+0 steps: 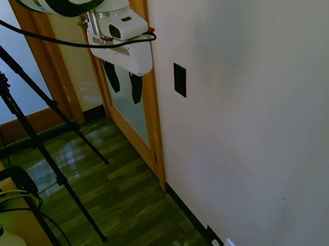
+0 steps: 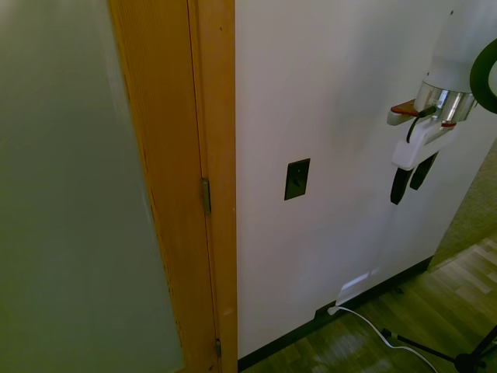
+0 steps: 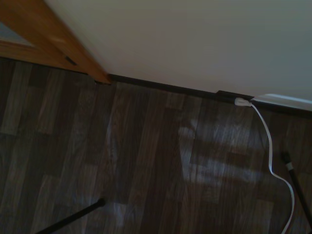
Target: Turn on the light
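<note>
I count one black switch plate (image 1: pixel 179 79) on the white wall (image 1: pixel 260 117), beside the wooden door frame (image 2: pixel 213 179) | one gripper (image 1: pixel 125 89), fingers slightly parted, holding nothing, well off the plate | one white cord (image 3: pixel 273 161) on floor.

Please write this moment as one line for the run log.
stage: approach | tool: open, empty, pointing down, apart from wall | switch: untouched, beside door frame | light: not visible

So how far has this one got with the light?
Nothing looks done yet. The gripper hangs in the air off the white wall, fingers pointing down and apart, holding nothing and clear of the black switch plate beside the wooden door frame. Reaching the plate and pressing it are both still ahead.
</note>
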Robot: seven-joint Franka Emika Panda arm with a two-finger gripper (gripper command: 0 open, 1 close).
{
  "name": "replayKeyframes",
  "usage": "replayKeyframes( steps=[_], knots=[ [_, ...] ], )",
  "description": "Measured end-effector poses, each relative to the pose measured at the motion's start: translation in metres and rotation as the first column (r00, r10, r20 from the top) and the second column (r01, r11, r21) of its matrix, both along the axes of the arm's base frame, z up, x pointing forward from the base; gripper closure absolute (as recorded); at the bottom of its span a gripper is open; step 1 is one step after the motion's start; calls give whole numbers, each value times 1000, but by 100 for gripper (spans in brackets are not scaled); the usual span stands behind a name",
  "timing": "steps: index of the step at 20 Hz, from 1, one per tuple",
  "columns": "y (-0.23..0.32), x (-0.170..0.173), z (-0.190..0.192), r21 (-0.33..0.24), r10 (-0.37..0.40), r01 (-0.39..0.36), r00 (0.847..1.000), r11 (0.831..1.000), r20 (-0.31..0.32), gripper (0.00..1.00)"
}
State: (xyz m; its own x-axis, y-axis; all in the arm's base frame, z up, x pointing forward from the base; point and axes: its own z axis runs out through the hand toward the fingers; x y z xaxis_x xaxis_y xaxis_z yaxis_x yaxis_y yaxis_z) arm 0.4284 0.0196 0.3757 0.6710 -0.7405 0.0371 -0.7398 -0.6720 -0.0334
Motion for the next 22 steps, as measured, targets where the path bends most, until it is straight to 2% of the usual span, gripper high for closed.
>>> replayKeyframes(
  steps=[3,5,7,10,14,20,21,22],
  knots=[
    [0,2,0,1,0,0,1000,1000,9,0],
    [3,11,0,2,5,-5,999,1000,45,0],
    [14,33,-2,3,2,-2,996,1000,88,0],
    [29,79,-18,13,-45,44,990,999,134,0],
    [35,131,-51,48,-105,97,974,994,202,0],
    [35,166,-84,66,-155,143,955,988,254,0],
    [35,170,-87,67,-166,154,949,986,266,100],
    [36,174,-88,68,-175,162,943,984,283,100]
  ],
)
